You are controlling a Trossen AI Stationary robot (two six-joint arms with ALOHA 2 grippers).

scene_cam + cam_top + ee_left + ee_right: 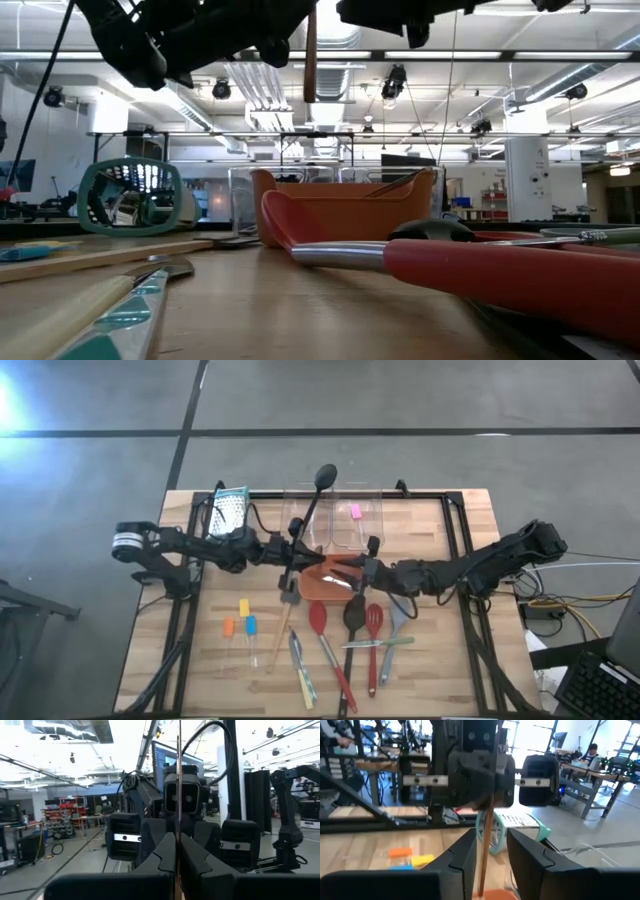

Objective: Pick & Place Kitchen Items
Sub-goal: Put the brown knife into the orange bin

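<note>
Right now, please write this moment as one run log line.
left gripper: shut on brown-handled utensil, held raised | right gripper: open around its handle | below: orange tray

A metal box grater with teal trim lies near the far left corner of the light wooden table, its perforated face up. Clear plastic tubs sit side by side along the table's far edge. An orange plastic tray stands near the table's middle, just in front of the tubs. A grey concrete floor surrounds the table, and cables trail off to the right.
</note>
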